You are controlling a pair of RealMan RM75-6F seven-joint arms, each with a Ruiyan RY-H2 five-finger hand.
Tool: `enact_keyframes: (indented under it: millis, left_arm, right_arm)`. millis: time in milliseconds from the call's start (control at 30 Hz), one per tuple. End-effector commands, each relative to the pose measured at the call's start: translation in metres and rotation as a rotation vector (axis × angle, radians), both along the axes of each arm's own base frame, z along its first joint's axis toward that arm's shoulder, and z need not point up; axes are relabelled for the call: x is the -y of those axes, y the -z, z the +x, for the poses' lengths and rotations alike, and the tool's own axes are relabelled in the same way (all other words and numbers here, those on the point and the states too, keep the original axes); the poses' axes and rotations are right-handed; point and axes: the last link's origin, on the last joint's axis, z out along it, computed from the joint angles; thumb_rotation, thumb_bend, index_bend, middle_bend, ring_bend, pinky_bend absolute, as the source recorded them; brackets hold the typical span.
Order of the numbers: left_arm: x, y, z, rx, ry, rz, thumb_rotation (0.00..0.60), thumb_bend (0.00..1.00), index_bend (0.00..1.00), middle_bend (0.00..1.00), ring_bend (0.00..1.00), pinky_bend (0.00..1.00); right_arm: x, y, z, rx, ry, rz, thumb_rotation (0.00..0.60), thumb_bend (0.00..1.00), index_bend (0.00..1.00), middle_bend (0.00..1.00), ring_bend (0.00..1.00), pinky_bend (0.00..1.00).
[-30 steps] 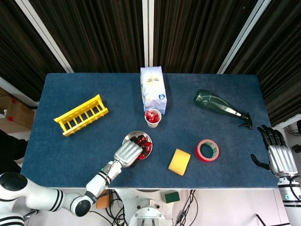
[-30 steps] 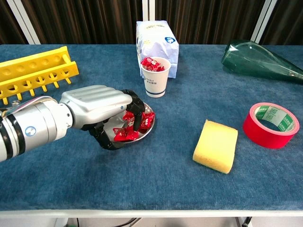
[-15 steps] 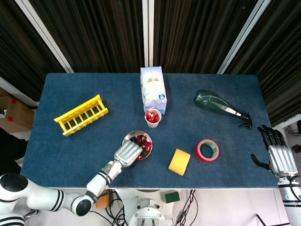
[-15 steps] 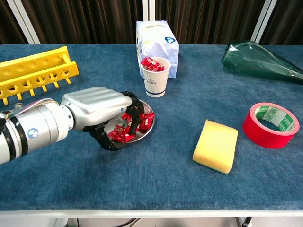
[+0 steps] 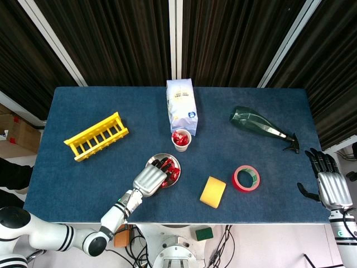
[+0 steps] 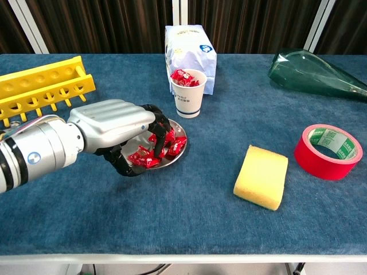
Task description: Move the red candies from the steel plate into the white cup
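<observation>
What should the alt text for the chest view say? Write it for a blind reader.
The robot's left hand reaches into a steel plate of red candies, fingers curled among them. Behind it stands a white cup already holding candies, with a yellow sponge and red tape roll to the right.

head view: high above, looking almost straight down, far enough to take in the whole table (image 5: 83, 184) | chest view: low at the near edge, facing across the tabletop, close | shared: steel plate (image 5: 163, 159) (image 6: 182, 152), white cup (image 5: 181, 139) (image 6: 188, 94), yellow sponge (image 5: 212, 191) (image 6: 261, 176), centre of both frames
</observation>
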Motion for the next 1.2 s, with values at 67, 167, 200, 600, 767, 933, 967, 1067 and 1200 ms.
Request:
enact_keyframes:
  millis: [67,167,200,600,767,933,967,1067,1200]
  left_arm:
    - [0.0001,-0.0007,-0.0008,-0.003,-0.001,0.006,0.6,0.28,0.44,0.17,0.03,0.19]
    - [-0.0001,-0.0008,-0.0016,-0.008,0.001,0.011,0.6,0.28,0.44,0.17,0.03,0.19]
    - [-0.0002,-0.0007,-0.0019,-0.012,0.002,0.014,0.6,0.28,0.44,0.17,0.03,0.19]
    - [-0.0008,0.0024,-0.0029,-0.018,0.006,0.021,0.6,0.31,0.5,0.17,0.03,0.19]
    - [-0.0011,0.0026,-0.0029,-0.016,0.006,0.027,0.6,0.34,0.54,0.18,0.04,0.19]
    - [-0.0007,0.0022,-0.0018,-0.007,0.007,0.026,0.6,0.35,0.58,0.19,0.05,0.2]
    - [-0.0006,0.0019,-0.0014,-0.003,0.008,0.027,0.6,0.35,0.59,0.2,0.05,0.2]
    - [0.0003,0.0007,-0.0004,0.005,0.009,0.027,0.6,0.36,0.6,0.21,0.05,0.2]
    - [0.002,-0.0046,0.0038,0.021,0.021,0.033,0.6,0.36,0.61,0.21,0.05,0.2]
  right_arm:
    - [0.0,0.0003,-0.0001,-0.001,0.001,0.001,0.6,0.29,0.0,0.0,0.0,0.0]
    - [0.0001,0.0005,0.0,-0.002,0.001,0.002,0.6,0.29,0.0,0.0,0.0,0.0]
    - [0.0001,0.0005,0.0001,-0.002,0.001,0.002,0.6,0.29,0.0,0.0,0.0,0.0]
    - [0.0002,0.0007,-0.0002,-0.004,0.003,0.006,0.6,0.29,0.0,0.0,0.0,0.0]
    - [0.0004,0.0008,-0.0003,-0.005,0.004,0.007,0.6,0.29,0.0,0.0,0.0,0.0]
    - [0.0002,0.001,-0.0001,-0.006,0.004,0.008,0.6,0.29,0.0,0.0,0.0,0.0]
    - [0.0003,0.0011,-0.0001,-0.006,0.004,0.008,0.6,0.29,0.0,0.0,0.0,0.0]
    - [0.0002,0.0012,0.0,-0.006,0.004,0.009,0.6,0.29,0.0,0.0,0.0,0.0]
    - [-0.0001,0.001,0.0002,-0.005,0.003,0.008,0.6,0.29,0.0,0.0,0.0,0.0]
